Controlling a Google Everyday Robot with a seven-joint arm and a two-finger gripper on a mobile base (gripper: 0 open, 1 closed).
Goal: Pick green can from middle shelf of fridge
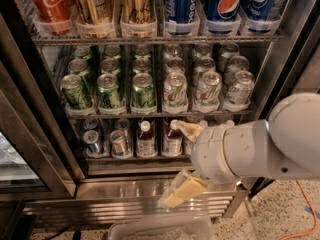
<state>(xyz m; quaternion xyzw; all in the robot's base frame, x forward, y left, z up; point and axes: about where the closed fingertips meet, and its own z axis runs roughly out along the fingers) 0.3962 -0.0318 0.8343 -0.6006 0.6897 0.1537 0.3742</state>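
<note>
Camera view looks into the big fridge (125, 194), which has shiny steel at the bottom and dark frames at the sides. A fat grey-white robot arm (260, 149) comes in from the right and fills the lower right part.

The middle shelf (125, 115) is a wire rack with clear trays that keep the cans in rows. Above it is a rack with a red can (50, 1), gold cans (92, 4) and blue cans (225, 1). A clear plastic bin (160, 229) sits on the floor, low down in front of the fridge.

The gripper (171, 164) is below the middle shelf and a bit to the right, in front of the bottom rack and the steel step. Its two pale yellow fingers (182, 190) are spread wide apart and hold nothing. The top finger sits in front of the small bottles (145, 139).

The green can (144, 90) stands upright at the front of the middle shelf, in the third row from the left. More green cans (76, 91) stand in the two rows to its left and in a line behind it. Whitish cans (175, 90) stand just beside it on the right, between it and the arm. The gripper is well apart from the green can and lower than it.

Small silver-blue cans (92, 141) stand on the bottom rack, left of the bottles. An orange cord (305, 204) lies on the speckled floor at the right.
</note>
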